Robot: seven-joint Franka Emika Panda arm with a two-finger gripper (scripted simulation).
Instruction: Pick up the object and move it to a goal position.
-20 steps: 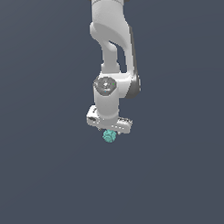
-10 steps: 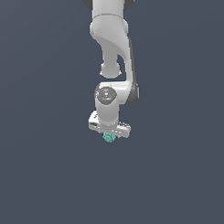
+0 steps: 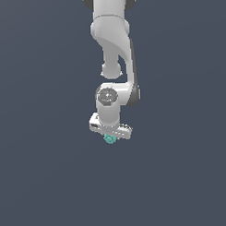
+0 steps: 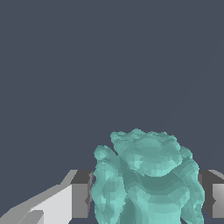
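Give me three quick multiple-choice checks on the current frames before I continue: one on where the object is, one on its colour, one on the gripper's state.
1. Where is the object?
A. lying far from the arm
B. directly under the gripper, between its fingers
C. on top of the arm's wrist

2. What colour is the object?
A. teal-green
B. red
C. yellow

3. What is the gripper doing?
A. wide open with nothing in it
B. out of view
C. shut on the object

Answers:
1 B, the exterior view shows it at the gripper's underside.
2 A, the wrist view shows a bumpy teal-green lump.
3 C, in the wrist view one finger stands right against each side of the lump.
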